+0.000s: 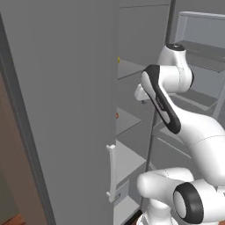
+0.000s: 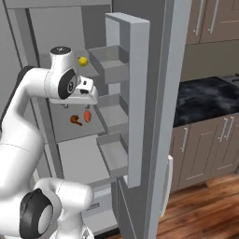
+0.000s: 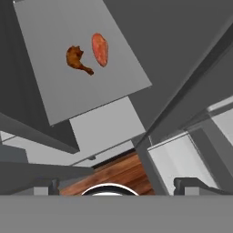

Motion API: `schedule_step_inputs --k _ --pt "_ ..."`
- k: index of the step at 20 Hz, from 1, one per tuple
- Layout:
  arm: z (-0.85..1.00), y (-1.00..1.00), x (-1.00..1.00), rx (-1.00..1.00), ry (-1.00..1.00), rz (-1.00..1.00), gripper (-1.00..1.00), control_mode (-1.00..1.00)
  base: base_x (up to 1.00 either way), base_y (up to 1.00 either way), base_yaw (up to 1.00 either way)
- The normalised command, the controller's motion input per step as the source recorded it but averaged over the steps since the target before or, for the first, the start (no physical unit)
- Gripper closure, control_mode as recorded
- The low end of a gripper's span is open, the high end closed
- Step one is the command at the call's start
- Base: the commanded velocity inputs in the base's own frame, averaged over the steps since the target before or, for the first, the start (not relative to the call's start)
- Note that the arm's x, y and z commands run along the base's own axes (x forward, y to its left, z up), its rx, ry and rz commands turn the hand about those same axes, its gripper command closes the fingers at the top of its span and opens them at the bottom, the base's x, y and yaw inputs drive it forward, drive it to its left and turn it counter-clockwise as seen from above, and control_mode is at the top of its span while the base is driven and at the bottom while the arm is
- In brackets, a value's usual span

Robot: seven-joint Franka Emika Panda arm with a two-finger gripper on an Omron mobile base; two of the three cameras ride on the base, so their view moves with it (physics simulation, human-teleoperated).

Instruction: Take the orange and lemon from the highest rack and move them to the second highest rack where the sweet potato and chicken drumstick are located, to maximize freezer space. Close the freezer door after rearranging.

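A yellow lemon [image 2: 83, 60] lies on the highest rack [image 2: 93, 71] of the open freezer; a sliver of the lemon [image 1: 118, 59] peeks past the door edge. I see no orange; my arm covers part of that rack. On the second rack [image 2: 79, 130] lie a brown chicken drumstick [image 2: 75, 120] and a reddish sweet potato [image 2: 87, 115], side by side. My gripper [image 2: 74, 106] hangs in front of their rack, below the top rack, and points down. In the hand view the drumstick [image 3: 77, 59] and sweet potato [image 3: 100, 49] sit beyond my gripper [image 3: 119, 185], which is open and empty.
The freezer door [image 2: 139, 93] stands open to the right, with bins [image 2: 109, 65] on its inner side close to my hand. A closed grey door [image 1: 66, 110] with a white handle [image 1: 112, 171] stands on the left. Cabinets and a black counter [image 2: 205, 98] lie further right.
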Motion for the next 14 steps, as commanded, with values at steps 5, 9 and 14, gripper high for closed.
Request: schedule_step_inputs --k 5,9,14 --pt "0.00 0.00 0.00 0.00 0.00 0.00 -1.00 1.00 0.51 -0.32 0.07" --pt "0.00 0.00 0.00 0.00 0.00 0.00 -1.00 1.00 0.27 -0.40 0.28" --pt "0.00 0.00 0.00 0.00 0.00 0.00 -1.00 1.00 0.31 -0.33 0.35"
